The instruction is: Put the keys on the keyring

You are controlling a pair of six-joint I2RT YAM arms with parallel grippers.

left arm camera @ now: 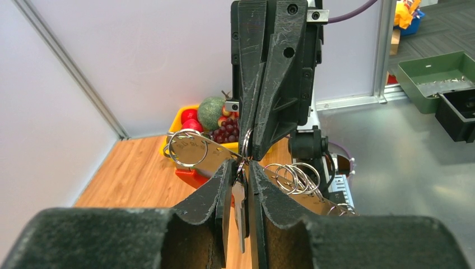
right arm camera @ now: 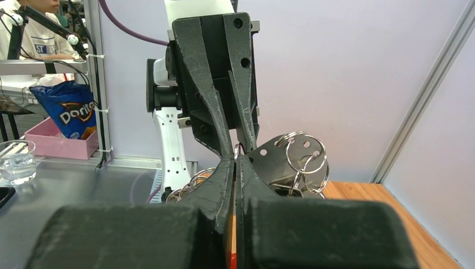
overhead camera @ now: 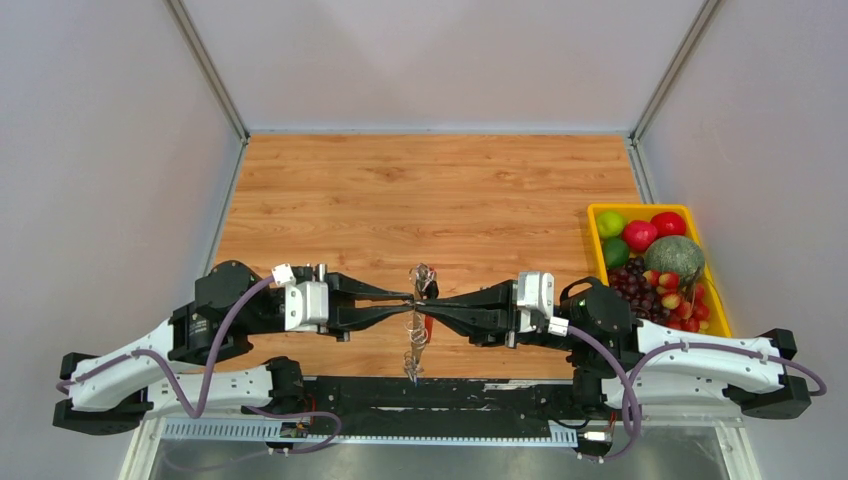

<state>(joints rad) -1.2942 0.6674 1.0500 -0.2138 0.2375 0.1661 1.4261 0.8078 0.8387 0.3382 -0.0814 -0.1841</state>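
My two grippers meet tip to tip above the near middle of the table. The left gripper [overhead camera: 410, 300] [left arm camera: 241, 165] is slightly open round a small silver key [left arm camera: 239, 202] with a dark head, which hangs straight down between its pads. The right gripper [overhead camera: 432, 300] [right arm camera: 235, 159] is shut, pinching a thin split ring [left arm camera: 245, 144] just above that key. This ring belongs to the keyring [overhead camera: 418, 345], a perforated silvery strip [left arm camera: 210, 152] carrying several rings [left arm camera: 294, 176] [right arm camera: 305, 151], with a red part [left arm camera: 190, 176] beneath. No other keys show.
A yellow tray [overhead camera: 600, 215] of fruit sits at the table's right edge, behind the right arm. Grey walls close the left, back and right sides. Off the table, in the left wrist view, stands a green bin [left arm camera: 434, 75].
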